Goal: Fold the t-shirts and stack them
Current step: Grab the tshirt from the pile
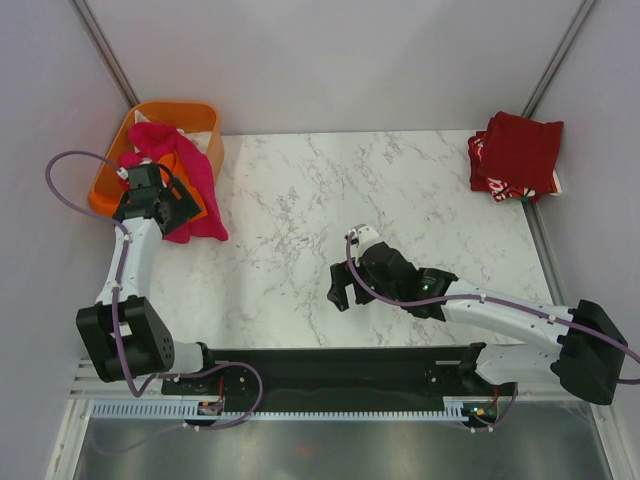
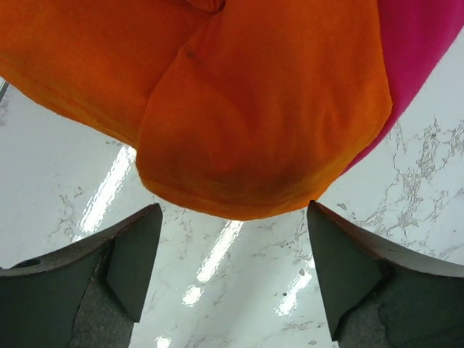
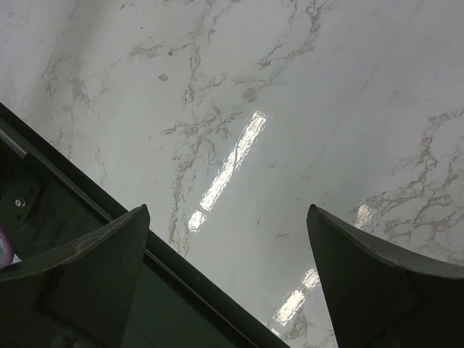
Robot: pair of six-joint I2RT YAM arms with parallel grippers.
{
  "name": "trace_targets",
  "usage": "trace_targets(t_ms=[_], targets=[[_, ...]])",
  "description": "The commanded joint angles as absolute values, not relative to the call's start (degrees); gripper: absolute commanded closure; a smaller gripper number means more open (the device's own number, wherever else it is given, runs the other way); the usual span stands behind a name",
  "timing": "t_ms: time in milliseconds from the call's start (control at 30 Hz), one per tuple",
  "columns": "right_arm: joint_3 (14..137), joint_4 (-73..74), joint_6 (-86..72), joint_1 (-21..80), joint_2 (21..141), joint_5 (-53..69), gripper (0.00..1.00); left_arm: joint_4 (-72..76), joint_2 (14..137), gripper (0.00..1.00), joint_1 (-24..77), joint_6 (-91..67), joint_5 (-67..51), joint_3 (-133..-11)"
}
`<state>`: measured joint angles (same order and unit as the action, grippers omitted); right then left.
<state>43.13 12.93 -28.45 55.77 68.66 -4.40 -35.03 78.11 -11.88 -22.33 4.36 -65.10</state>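
A magenta t-shirt (image 1: 192, 180) hangs out of the orange plastic basket (image 1: 152, 110) onto the table. A bright orange t-shirt (image 2: 254, 109) lies with it, a corner showing in the top view (image 1: 197, 212), and the magenta cloth (image 2: 424, 51) lies behind it. My left gripper (image 1: 178, 207) is open and empty, its fingertips (image 2: 148, 217) over bare marble just short of the orange hem. A folded stack of dark red and red-and-white shirts (image 1: 515, 155) lies at the far right corner. My right gripper (image 1: 341, 281) is open and empty over the table's middle front.
White cloth (image 1: 192, 127) shows inside the basket. The black base rail (image 3: 87, 217) runs along the near edge under my right gripper (image 3: 228, 217). White walls close in the table on three sides.
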Motion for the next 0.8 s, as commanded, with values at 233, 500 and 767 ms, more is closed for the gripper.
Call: trace_targets(t_ms=[233, 500, 767], targets=[[43.8, 12.9, -26.4, 55.9, 69.0, -6.4, 0.02, -31.3, 75.9, 0.77, -12.0, -22.8, 9.8, -67.8], [42.7, 13.0, -26.8, 55.9, 68.8, -6.6, 0.02, -31.7, 73.3, 0.98, -12.0, -22.6, 10.1, -71.6], [43.3, 14.4, -26.3, 55.9, 68.9, -6.6, 0.02, -35.9, 82.3, 0.98, -12.1, -23.4, 9.8, -94.1]])
